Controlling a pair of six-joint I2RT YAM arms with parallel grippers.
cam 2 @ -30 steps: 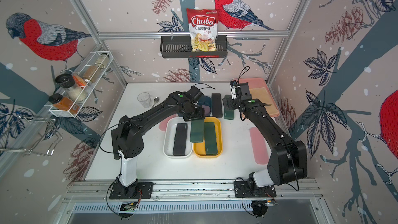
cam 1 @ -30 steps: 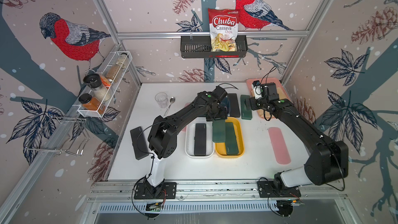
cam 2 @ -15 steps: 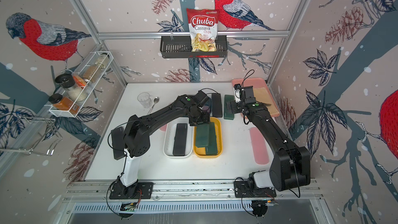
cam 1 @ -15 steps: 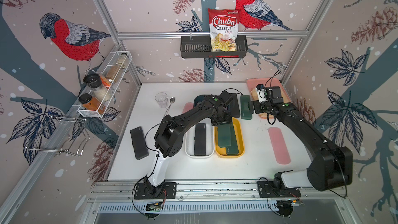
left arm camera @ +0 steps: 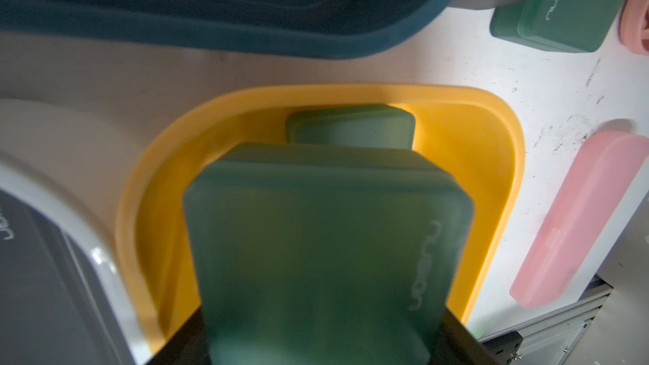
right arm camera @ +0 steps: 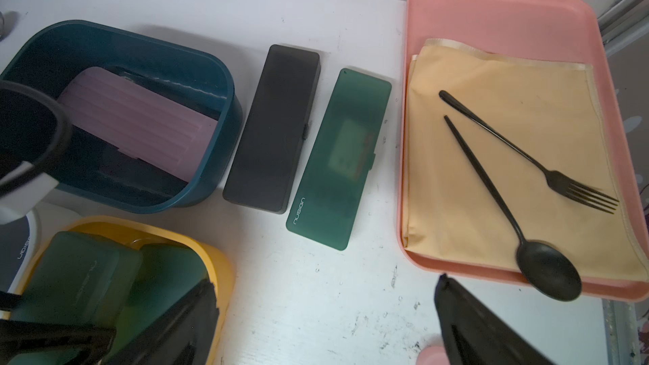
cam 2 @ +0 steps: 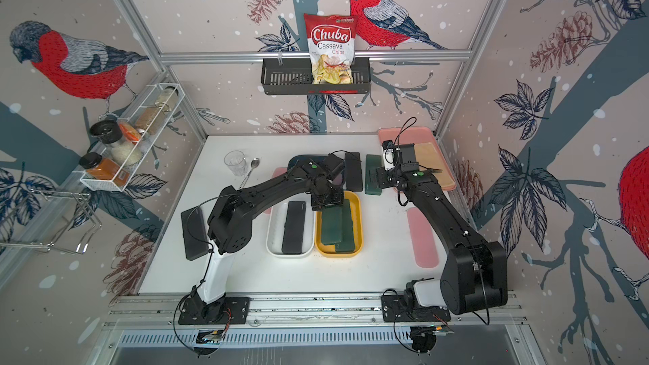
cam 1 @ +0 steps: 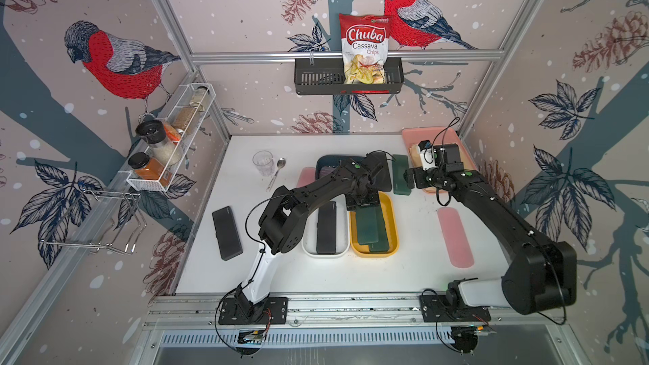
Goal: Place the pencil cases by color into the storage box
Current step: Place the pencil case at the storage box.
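My left gripper (cam 1: 363, 201) (left arm camera: 323, 345) is shut on one end of a dark green pencil case (cam 1: 367, 228) (left arm camera: 326, 240), which lies tilted into the yellow storage box (cam 1: 393, 219) (left arm camera: 491, 156) on top of another green case (left arm camera: 351, 124). A black case (cam 1: 326, 228) lies in the white box (cam 1: 307, 247). My right gripper (cam 1: 409, 179) (right arm camera: 321, 310) hangs open and empty beside a green case (cam 2: 373, 174) (right arm camera: 339, 159) on the table. Next to that lies a black case (cam 2: 353, 172) (right arm camera: 272, 128). The dark blue box (right arm camera: 217, 107) holds a pinkish case (right arm camera: 140, 121).
Another black case (cam 1: 227, 228) lies at the table's left and a pink case (cam 1: 454, 237) at its right. A pink tray (right arm camera: 491, 5) at the back right holds a cloth, a black fork (right arm camera: 562, 180) and a spoon (right arm camera: 548, 272). A glass (cam 1: 263, 163) stands at the back left.
My left gripper has carried the green case over the yellow box and lowered it onto the case inside. The right arm has shifted only slightly beside the green case on the table.
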